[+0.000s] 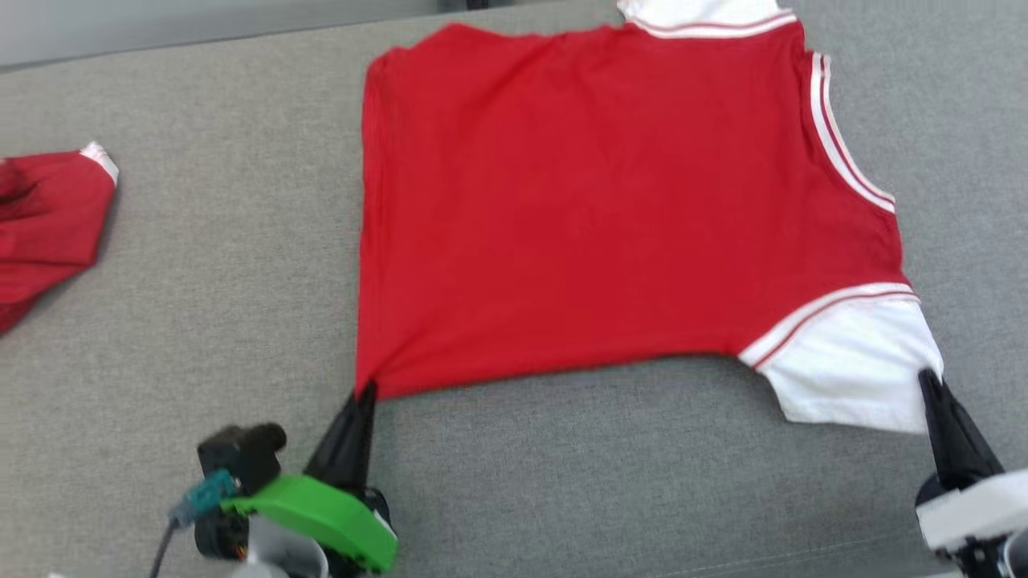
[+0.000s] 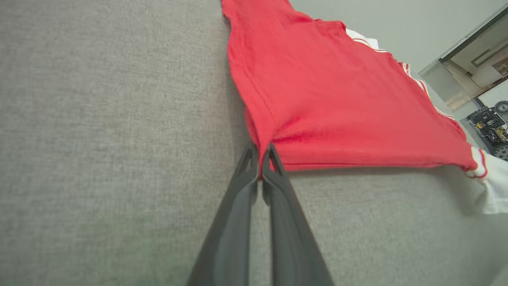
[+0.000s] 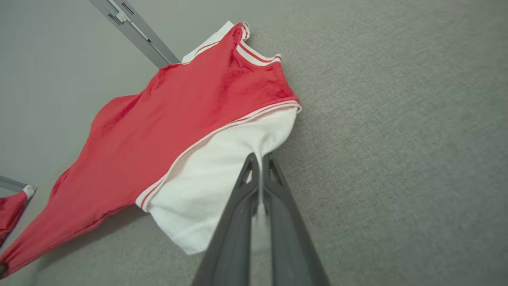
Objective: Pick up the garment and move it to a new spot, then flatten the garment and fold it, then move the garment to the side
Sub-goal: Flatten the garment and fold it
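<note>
1. Head view: at the near edge of the grey surface [image 1: 562, 482], the left gripper [image 1: 365, 395] is seen pinched shut on the near left corner of the red garment [image 1: 610, 209]. In the left wrist view, the hem is clamped between the closed jaws.
2. Toward the near right corner of the surface, the right gripper [image 1: 930, 379] is closed on the white sleeve [image 1: 859, 361]. In the right wrist view, a thin fold of white cloth is trapped between its jaws.
3. The garment is spread over the middle of the surface and reaches the far edge. Its near hem appears to be raised slightly between the two grips.
4. Only a little cloth is held in each grip, so a corner could be lost if the pull is uneven. The sleeve could be stretched instead of the body being carried, and the garment left skewed or bunched.
5. The number of layers pinched cannot be told. The far sleeve [image 1: 707, 12] is cut off by the frame. At the left edge, a second red cloth [image 1: 48, 217] is only partly shown, and its kind cannot be made out.
</note>
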Controlling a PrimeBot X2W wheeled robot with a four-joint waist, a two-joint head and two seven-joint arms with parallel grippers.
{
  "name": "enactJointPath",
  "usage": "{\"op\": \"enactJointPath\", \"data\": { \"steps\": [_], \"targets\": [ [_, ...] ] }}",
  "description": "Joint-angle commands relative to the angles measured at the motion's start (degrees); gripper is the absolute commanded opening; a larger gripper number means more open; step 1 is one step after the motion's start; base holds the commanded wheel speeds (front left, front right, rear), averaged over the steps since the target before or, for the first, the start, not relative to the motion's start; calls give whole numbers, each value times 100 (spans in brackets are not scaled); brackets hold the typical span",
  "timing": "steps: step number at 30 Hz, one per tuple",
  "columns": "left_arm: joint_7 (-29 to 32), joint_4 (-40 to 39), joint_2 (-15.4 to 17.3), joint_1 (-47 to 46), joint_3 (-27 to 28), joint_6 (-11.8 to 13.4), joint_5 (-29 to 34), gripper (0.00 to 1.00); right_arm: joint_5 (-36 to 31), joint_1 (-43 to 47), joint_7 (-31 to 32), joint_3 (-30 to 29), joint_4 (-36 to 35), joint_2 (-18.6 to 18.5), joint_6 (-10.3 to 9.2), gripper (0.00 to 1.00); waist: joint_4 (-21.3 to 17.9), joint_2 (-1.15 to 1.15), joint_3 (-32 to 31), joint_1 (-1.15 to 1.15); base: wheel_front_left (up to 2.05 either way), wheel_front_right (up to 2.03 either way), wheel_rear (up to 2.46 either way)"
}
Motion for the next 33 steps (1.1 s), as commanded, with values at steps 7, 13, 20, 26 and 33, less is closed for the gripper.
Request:
{"op": "enactJointPath", "data": {
  "steps": [7, 13, 20, 26, 33],
  "targets": [
    [391, -1278, -2, 1128, -84, 507, -238, 0, 256, 976, 99, -418, -631, 194, -2, 0, 270, 0, -260, 1, 0, 0, 0],
    [1021, -1421, 190, 381, -122, 694, -51, 0, -98, 202, 552, -527, -541, 58, -1, 0, 257, 0, -20, 1, 0, 0, 0],
    [1941, -1004, 112, -877, -163, 842, -132, 0, -561, -976, 1311, -526, -191, -182, -1, 0, 262, 0, 307, 1, 0, 0, 0],
    [2370, -283, 56, -1747, -228, 935, -7, 8, -917, -1888, 1693, -233, 242, -312, -2, 0, 133, 0, 574, 1, 0, 0, 0],
    [2113, -32, 70, -2037, -210, 874, 112, 100, -1262, -2299, 1244, -276, 489, -254, -1, 100, 43, 0, 654, 1, 0, 0, 0]
  ]
}}
